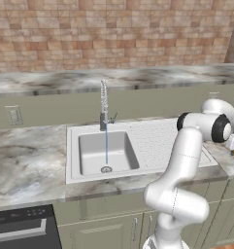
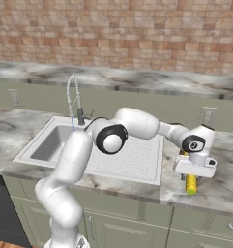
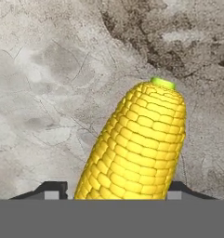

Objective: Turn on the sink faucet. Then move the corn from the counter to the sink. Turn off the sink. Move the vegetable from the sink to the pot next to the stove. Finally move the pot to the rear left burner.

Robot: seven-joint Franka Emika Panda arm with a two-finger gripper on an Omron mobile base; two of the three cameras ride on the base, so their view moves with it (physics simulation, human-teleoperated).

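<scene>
end effector [image 3: 112,191] fingers straddle the corn [image 3: 136,144] on bare counter [image 3: 48,93], grip unclear

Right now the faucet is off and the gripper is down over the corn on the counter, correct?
Not quite: the faucet is running. The left base view shows a stream falling into the sink. The gripper is indeed down over the corn on the counter.

A red brick wall [image 1: 113,34] is rising behind grey marble counters [image 1: 26,160], sage-green cabinets [image 2: 200,232] running beneath.
</scene>
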